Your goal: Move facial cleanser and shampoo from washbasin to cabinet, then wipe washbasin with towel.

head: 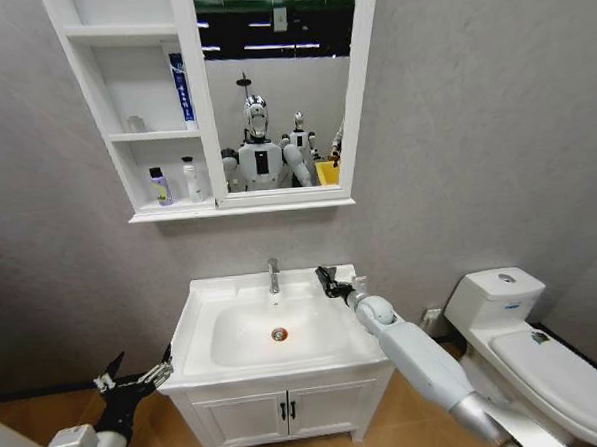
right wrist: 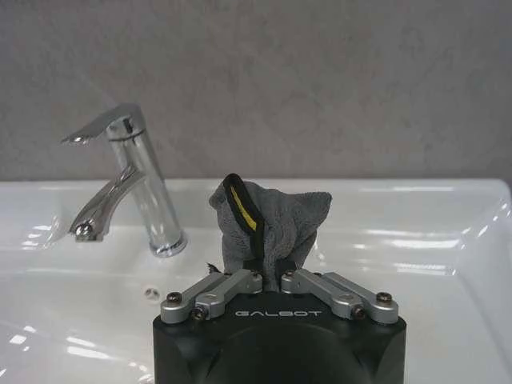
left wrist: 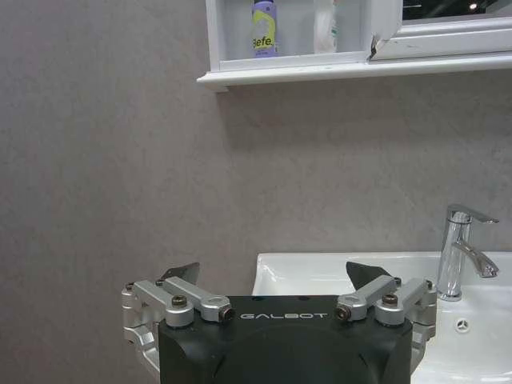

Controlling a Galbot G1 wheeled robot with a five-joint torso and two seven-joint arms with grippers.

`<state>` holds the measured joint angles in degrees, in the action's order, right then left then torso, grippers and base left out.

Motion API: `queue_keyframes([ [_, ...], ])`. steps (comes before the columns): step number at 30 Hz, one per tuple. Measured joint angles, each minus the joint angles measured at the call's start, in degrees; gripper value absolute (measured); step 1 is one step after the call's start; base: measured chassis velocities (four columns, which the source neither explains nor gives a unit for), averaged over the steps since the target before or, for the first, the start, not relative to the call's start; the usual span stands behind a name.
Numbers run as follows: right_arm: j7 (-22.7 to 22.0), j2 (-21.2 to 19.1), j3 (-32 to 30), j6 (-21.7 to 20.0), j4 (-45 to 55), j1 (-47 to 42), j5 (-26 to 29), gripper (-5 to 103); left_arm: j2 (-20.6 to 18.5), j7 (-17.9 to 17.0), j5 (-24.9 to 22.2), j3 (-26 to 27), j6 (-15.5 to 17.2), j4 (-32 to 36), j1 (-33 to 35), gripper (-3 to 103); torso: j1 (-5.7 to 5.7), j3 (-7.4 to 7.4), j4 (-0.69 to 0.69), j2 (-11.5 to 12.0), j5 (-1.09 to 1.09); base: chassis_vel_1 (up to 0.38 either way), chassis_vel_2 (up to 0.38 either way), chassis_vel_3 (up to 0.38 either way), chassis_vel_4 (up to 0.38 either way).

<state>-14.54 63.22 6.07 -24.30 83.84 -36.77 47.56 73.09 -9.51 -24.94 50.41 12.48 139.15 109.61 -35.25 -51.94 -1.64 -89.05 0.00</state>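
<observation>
Towel (right wrist: 272, 228), a small grey-black cloth bundle w/ yellow stripe, was pinched in right gripper's (right wrist: 268, 276) closed fingers over white ceramic washbasin (right wrist: 416, 240), apparently for wiping; left gripper (left wrist: 272, 280) hung wide open, empty.

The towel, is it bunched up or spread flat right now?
Bunched up: the towel stands as a crumpled grey bundle pinched in the right end effector above the washbasin.

A bathroom: a white washbasin (head: 274, 330) with chrome tap (head: 273, 275), mirrored wall cabinet (head: 212, 98) and toilet (head: 541, 356).
</observation>
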Motion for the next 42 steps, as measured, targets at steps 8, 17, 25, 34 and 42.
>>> queue_keyframes([
  [8,-2.72,1.02,3.87,-1.0,-3.67,-0.96,-0.61,5,0.0,0.0,0.0,0.0,0.0,0.0,0.0,100,0.0,0.0,-0.01,0.0,0.0,0.0,0.0,0.0,0.0],
  [17,-3.03,6.87,7.83,-1.14,-16.07,2.32,2.36,5,0.0,0.0,0.0,0.0,0.0,-0.01,0.0,100,0.0,0.0,0.01,0.0,-0.01,0.0,0.0,0.0,0.0],
  [25,-1.21,11.15,8.62,-0.42,-27.57,5.22,3.07,5,0.0,0.0,0.0,0.0,0.01,0.0,0.0,100,0.0,0.01,0.0,-0.02,0.0,0.0,0.0,0.0,0.0],
  [34,0.77,15.56,9.0,0.45,-33.23,6.84,2.37,5,0.0,0.0,0.0,0.0,0.0,-0.01,0.0,100,0.01,0.0,-0.02,-0.02,-0.01,0.0,0.0,0.0,0.0],
  [42,4.31,22.94,9.02,2.51,-41.74,8.55,-1.0,5,0.0,0.0,0.0,0.0,0.0,0.0,0.0,100,0.01,0.01,-0.02,-0.02,-0.01,0.0,0.0,0.0,0.0],
])
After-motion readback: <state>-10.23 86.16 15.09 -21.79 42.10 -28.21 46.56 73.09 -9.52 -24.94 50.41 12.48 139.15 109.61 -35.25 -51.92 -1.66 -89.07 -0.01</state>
